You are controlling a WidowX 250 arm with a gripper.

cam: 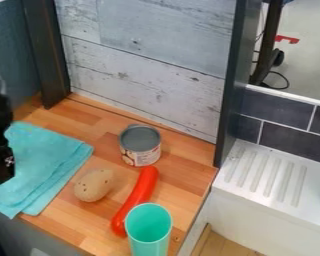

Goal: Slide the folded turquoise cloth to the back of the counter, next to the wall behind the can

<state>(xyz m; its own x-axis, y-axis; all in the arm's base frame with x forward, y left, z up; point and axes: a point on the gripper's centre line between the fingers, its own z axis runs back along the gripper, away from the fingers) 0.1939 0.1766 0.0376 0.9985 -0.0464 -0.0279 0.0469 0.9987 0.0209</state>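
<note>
1. Here we have the claw [2, 172] at the left edge, black and pointing down over the blue-green cloth [52, 160]; we can't tell whether it stands apart or together, or whether it touches the fabric.
2. The cloth, folded in layers, lies on the left part of the wooden counter [193, 170], and we see the potato [94, 185], tan with dark specks, just right of it.
3. Over to the can [140, 146]: upright, grey on top, behind the potato.
4. We find the red sausage [137, 195] slanting from near the can towards the turquoise cup [148, 232], which stands mouth up at the front.
5. Right of the counter, we've got a white ridged drainboard [264, 180].
</note>
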